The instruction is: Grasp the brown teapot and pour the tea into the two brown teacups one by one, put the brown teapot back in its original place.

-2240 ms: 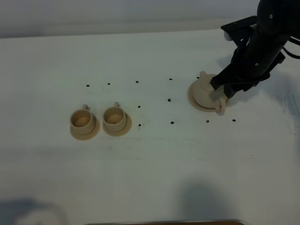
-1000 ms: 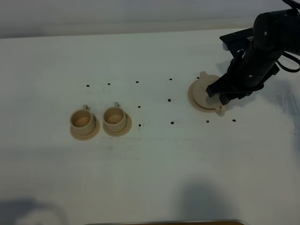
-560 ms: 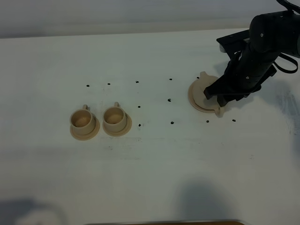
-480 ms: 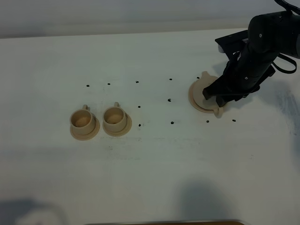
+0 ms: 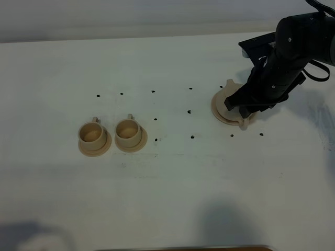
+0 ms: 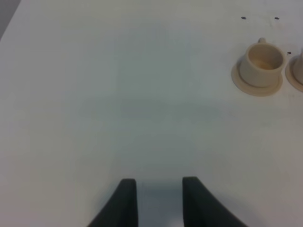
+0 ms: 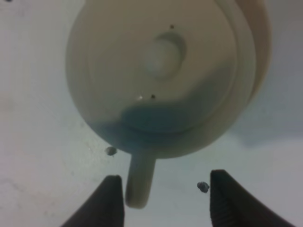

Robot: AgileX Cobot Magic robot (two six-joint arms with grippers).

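Overhead, we see the brown teapot [image 5: 229,94] sitting on its wide saucer [image 5: 217,111] at the far right of the white table [image 5: 172,188], mostly covered by the dark right arm. Only the spout [image 5: 229,83], a slice of the body and the loop handle [image 5: 244,124] show past it. From the wrist camera, the right gripper [image 7: 165,201] is spread wide, with nothing clamped. The loop handle lies between its two fingers [image 7: 106,201], close beside one and well apart from the other. We cannot tell whether it touches the near one. The lid knob [image 7: 163,54] sits in the middle of the round lid, and the saucer's rim peeks out past the pot on one side.

The outer teacup [image 5: 92,133] and the inner teacup [image 5: 128,129] stand upright on their small saucers, just beside each other, well apart from the teapot on the left half of the table. Between cups and pot lies bare surface, marked only by scattered black dots [image 5: 190,111]. The table's far edge runs just behind the arm, while the whole near half is bare.

The left gripper [image 6: 158,203] is parted and holds nothing, well above plain table, with the outer teacup [image 6: 261,64] well ahead of it and off to one side
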